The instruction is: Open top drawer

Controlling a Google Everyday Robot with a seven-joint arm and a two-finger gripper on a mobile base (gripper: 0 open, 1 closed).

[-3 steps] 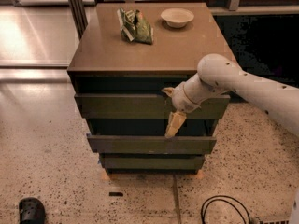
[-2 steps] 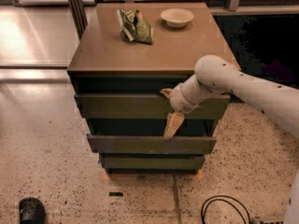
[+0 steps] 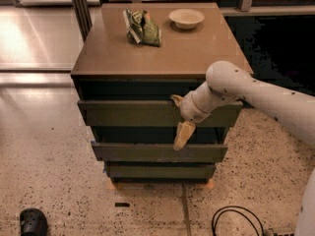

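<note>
Three flat, dark drawer fronts stack beneath the brown cabinet surface [image 3: 147,58]. The top drawer [image 3: 128,113] — tallest, olive-brown, handleless — sits directly under it, with a dark gap above its upper edge. No tray interior shows, so I judge the drawer closed or barely started.

The white robot arm [image 3: 256,90] comes in from the right. Its pale two-finger gripper [image 3: 179,117] lies against the top drawer's front, right of centre, and is spread wide: one finger [image 3: 175,100] is at the upper lip, the other hangs past the lower edge.

My reading of the pose: with no handle, the top lip is the only purchase for a pull. I cannot tell whether the upper finger is truly hooked behind that lip.

A crumpled green snack bag [image 3: 142,27] and a shallow cream bowl [image 3: 186,17] rest far back on the surface — out of the drawer's travel. The next move should be a straight pull outward, away from the cabinet.
</note>
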